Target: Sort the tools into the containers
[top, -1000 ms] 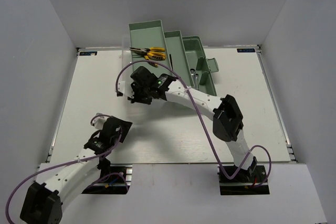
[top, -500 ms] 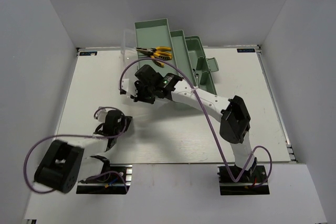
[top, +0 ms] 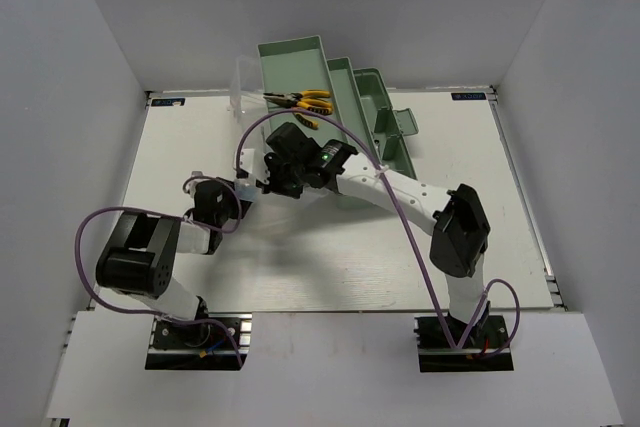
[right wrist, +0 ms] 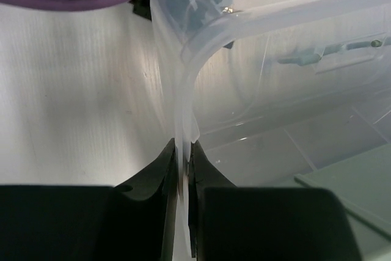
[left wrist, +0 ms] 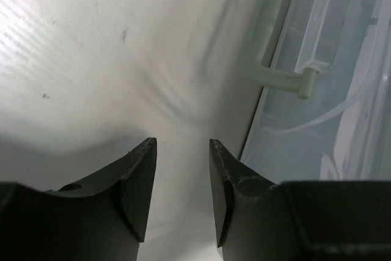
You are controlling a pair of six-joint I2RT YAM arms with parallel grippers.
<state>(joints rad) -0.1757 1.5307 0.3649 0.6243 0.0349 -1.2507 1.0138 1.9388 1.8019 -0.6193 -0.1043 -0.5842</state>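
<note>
The pale green toolbox [top: 385,112] stands open at the back, its trays stepped up to the left. Yellow-handled pliers [top: 305,99] lie in the upper tray [top: 290,55]. My right gripper [top: 268,181] is shut on the rim of the translucent lid [right wrist: 183,108], which hangs off the box's left side. In the right wrist view the jaws [right wrist: 183,146] pinch that thin rim. My left gripper [top: 240,199] hovers low over the table beside the lid, open with nothing between its fingers [left wrist: 182,145]. The green handle [left wrist: 269,71] and the lid [left wrist: 317,108] lie just ahead of it.
White walls close in the table [top: 330,247] on the left, right and back. The right arm [top: 400,192] stretches diagonally across the middle. A purple cable [top: 250,137] loops above the right wrist. The left arm's elbow [top: 135,257] sits near the front left.
The left arm swung from the front left up to the lid's edge, its jaws narrowing and then parting again. The right gripper and the toolbox shifted slightly right, still gripping the lid.
</note>
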